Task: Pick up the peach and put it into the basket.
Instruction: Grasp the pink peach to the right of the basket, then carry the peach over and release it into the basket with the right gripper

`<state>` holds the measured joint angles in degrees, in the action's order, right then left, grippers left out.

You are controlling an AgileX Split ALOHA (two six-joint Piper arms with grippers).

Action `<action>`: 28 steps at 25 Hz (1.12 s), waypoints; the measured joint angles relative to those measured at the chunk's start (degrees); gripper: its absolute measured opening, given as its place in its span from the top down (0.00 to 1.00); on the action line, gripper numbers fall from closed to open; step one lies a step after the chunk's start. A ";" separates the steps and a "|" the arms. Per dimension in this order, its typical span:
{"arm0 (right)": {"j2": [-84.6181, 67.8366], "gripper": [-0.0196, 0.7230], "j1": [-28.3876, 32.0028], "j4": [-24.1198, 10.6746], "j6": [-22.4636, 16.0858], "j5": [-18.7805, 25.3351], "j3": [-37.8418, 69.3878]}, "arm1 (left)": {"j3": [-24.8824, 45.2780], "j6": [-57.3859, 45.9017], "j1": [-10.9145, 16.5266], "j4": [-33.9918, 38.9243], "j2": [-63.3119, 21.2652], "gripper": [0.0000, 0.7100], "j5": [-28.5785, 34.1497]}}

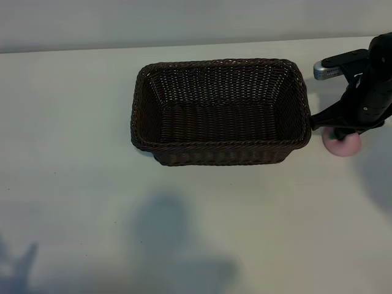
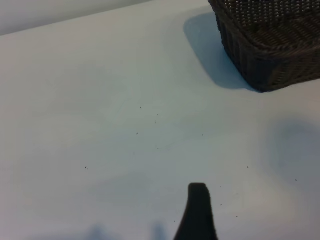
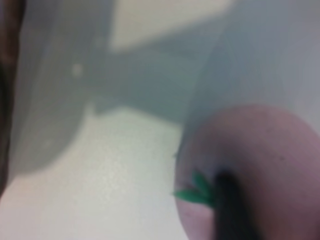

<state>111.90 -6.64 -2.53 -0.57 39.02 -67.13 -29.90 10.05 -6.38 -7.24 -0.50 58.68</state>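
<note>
The pale-pink peach [image 1: 344, 146] rests on the white table just off the right end of the dark-brown wicker basket [image 1: 220, 145]. My right gripper [image 1: 340, 131] is down over it from above, closing on the peach. In the right wrist view the peach [image 3: 260, 150] fills the near corner, with its green leaf mark [image 3: 196, 192] beside a dark finger [image 3: 229, 205]; the other finger is hidden. The left arm is outside the exterior view. One of its fingers [image 2: 198, 200] hangs over bare table, well away from the basket corner [image 2: 270, 50], and that gripper stands open.
The basket holds nothing inside. The right arm's black body [image 1: 370, 86] rises at the table's right edge. Shadows fall on the table in front of the basket [image 1: 171, 239].
</note>
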 joint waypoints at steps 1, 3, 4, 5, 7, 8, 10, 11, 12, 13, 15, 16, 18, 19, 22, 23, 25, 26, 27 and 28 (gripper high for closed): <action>0.00 0.76 0.00 0.00 -0.08 0.21 -0.13 | 0.00 0.00 0.00 0.00 0.00 0.16 0.06; 0.00 0.87 0.00 0.00 -0.13 0.65 -0.40 | 0.00 0.00 0.00 0.00 0.00 0.16 0.69; 0.00 0.89 0.00 0.00 -0.17 0.65 -0.40 | 0.11 0.00 0.00 0.00 0.00 0.16 1.22; 0.00 0.90 0.00 0.05 -0.24 0.84 -0.40 | 0.18 0.00 0.00 0.00 0.00 0.16 1.80; -0.29 0.91 0.00 0.05 -0.28 1.36 -0.40 | 0.45 0.00 0.00 0.00 0.00 0.16 2.49; -0.86 0.91 0.00 0.05 -0.28 1.62 -0.40 | 0.75 0.00 0.00 0.00 0.00 0.16 2.62; -2.73 0.91 0.00 0.13 -0.35 2.56 -0.40 | 1.20 0.00 0.00 0.05 0.00 0.16 3.44; -4.14 0.91 0.00 0.12 -0.35 2.91 -0.34 | 1.20 0.00 0.00 0.05 0.00 0.16 3.70; -5.71 0.91 0.00 0.12 -0.35 3.53 -0.34 | 1.21 0.00 0.00 0.05 0.00 0.16 3.70; -7.45 0.91 0.00 0.12 -0.35 3.98 -0.34 | 1.21 0.00 0.00 0.05 0.00 0.16 3.70; -10.78 0.91 0.00 0.12 -0.35 4.47 -0.34 | 1.21 0.00 0.00 0.05 0.00 0.16 3.70; -12.52 0.91 0.00 0.12 -0.35 4.76 -0.34 | 1.21 0.00 0.00 0.05 0.00 0.16 3.70; -15.29 0.91 0.00 0.12 -0.35 5.52 -0.34 | 1.21 0.00 0.00 0.05 0.00 0.16 3.74; -16.47 0.91 0.00 0.12 -0.35 6.07 -0.40 | 1.21 0.00 0.00 0.05 0.00 0.16 3.74; -18.03 0.91 0.00 0.12 -0.35 9.78 -2.19 | 1.21 0.00 0.00 0.05 0.00 0.16 3.76; -18.15 0.91 0.00 0.12 -0.35 11.42 -3.37 | 1.21 0.00 0.00 0.05 0.00 0.16 3.80; -18.15 0.91 0.00 0.12 -0.35 14.06 -5.56 | 1.21 0.00 0.00 0.05 0.00 0.16 3.80; -18.15 0.91 0.00 0.25 -0.35 14.80 -6.78 | 1.21 0.00 0.00 0.05 0.00 0.16 3.80; -18.15 0.91 0.00 0.67 -0.35 15.74 -7.84 | 1.21 0.00 0.00 0.05 0.00 0.16 3.80; -18.15 0.91 0.00 1.42 -0.35 16.64 -9.04 | 1.21 0.00 0.00 0.05 0.00 0.16 3.80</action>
<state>93.76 -6.64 -1.11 -0.92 55.67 -76.17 -28.69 10.05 -6.38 -7.19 -0.50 62.48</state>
